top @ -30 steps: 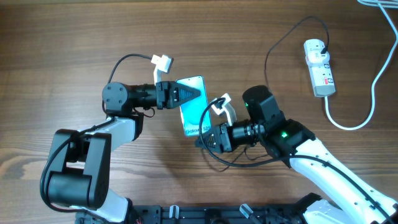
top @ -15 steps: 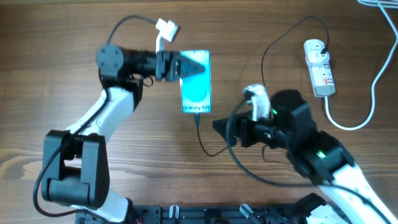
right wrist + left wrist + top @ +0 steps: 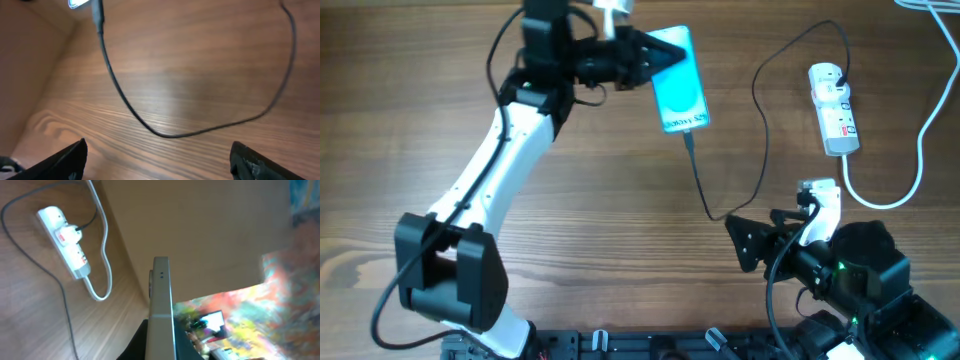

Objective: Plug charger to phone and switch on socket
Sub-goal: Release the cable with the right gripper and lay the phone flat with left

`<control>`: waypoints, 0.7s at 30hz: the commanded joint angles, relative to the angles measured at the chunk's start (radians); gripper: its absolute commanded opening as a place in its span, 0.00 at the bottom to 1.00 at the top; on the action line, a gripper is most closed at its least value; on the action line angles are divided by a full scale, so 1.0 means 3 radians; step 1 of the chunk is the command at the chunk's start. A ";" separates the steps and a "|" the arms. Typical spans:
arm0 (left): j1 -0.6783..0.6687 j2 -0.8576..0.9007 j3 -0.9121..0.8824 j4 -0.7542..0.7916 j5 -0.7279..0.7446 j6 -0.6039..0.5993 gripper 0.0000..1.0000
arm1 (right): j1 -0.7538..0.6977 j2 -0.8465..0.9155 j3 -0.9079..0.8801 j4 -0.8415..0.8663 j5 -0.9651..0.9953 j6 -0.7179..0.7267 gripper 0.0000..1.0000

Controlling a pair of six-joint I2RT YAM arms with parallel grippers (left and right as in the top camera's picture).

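My left gripper [image 3: 653, 57] is shut on the phone [image 3: 680, 85] and holds it up off the table at the far middle, cyan screen up, with the "Galaxy S25" strip at its near end. The charger [image 3: 705, 200] has its plug tip in the phone's near end. The cable hangs down, loops across the table and runs up to the socket [image 3: 833, 108] at the far right. In the left wrist view the phone [image 3: 161, 300] shows edge-on between the dark jaws. My right gripper [image 3: 741, 243] is open and empty near the front edge, with the cable [image 3: 165, 134] ahead of it.
A thick white cord [image 3: 920, 150] loops from the socket's near end to the table's right edge. The socket [image 3: 65, 240] and white cord [image 3: 102, 265] also show in the left wrist view. A white plug sits in the socket's far outlet.
My left arm has lifted the phone and carried it right and farther away, with the cable trailing from it. My right gripper has drawn back from the phone toward the front right.
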 commanded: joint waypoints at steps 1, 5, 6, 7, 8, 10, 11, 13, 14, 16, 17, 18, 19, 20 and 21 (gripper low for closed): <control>-0.0090 0.0313 0.0097 -0.0587 -0.0084 0.1142 0.04 | -0.0008 -0.0023 0.0055 -0.0061 0.0181 0.0084 0.92; -0.0081 0.0628 0.0097 -0.1200 -0.0084 0.1890 0.04 | -0.0008 -0.0023 0.0055 -0.0093 0.0221 0.0088 0.92; -0.0081 0.0722 0.0095 -0.1345 -0.0090 0.2116 0.04 | -0.0008 -0.0023 0.0053 -0.0106 0.0243 0.0088 0.92; -0.0075 0.0809 0.0095 -0.1429 -0.0113 0.2232 0.04 | -0.0008 -0.0023 0.0053 -0.0116 0.0243 0.0089 0.92; -0.0066 0.0884 0.0095 -0.1470 -0.0211 0.2237 0.04 | -0.0008 -0.0023 0.0053 -0.0125 0.0242 0.0089 0.93; -0.0053 0.1013 0.0095 -0.1548 -0.0431 0.2316 0.04 | -0.0006 -0.0023 0.0053 -0.0137 0.0242 0.0090 0.93; -0.0047 0.1100 0.0095 -0.1565 -0.0446 0.2385 0.04 | -0.0006 -0.0023 0.0053 -0.0150 0.0243 0.0153 0.93; -0.0043 0.1246 0.0095 -0.1554 -0.0449 0.2397 0.04 | -0.0006 -0.0023 0.0053 -0.0146 0.0242 0.0178 0.93; -0.0037 0.1317 0.0095 -0.1550 -0.0449 0.2397 0.04 | -0.0008 -0.0023 0.0053 -0.0148 0.0242 0.0178 0.93; -0.0013 0.1436 0.0095 -0.1536 -0.0451 0.2397 0.04 | -0.0008 -0.0023 0.0052 -0.0148 0.0242 0.0178 0.93; 0.0000 0.1493 0.0095 -0.1526 -0.0455 0.2396 0.04 | -0.0006 -0.0023 0.0052 -0.0148 0.0242 0.0178 0.93; 0.0010 0.1540 0.0095 -0.1512 -0.0451 0.2394 0.05 | -0.0006 -0.0023 0.0051 -0.0148 0.0242 0.0178 0.93; 0.0018 0.1588 0.0095 -0.1494 -0.0449 0.2394 0.04 | -0.0006 -0.0023 0.0050 -0.0149 0.0242 0.0177 0.93; 0.0028 0.1651 0.0095 -0.1452 -0.0449 0.2394 0.04 | -0.0006 -0.0015 0.0050 -0.0148 0.0240 0.0181 0.93; 0.0036 0.1696 0.0095 -0.1427 -0.0449 0.2394 0.04 | -0.0006 -0.0008 0.0050 -0.0149 0.0242 0.0221 0.93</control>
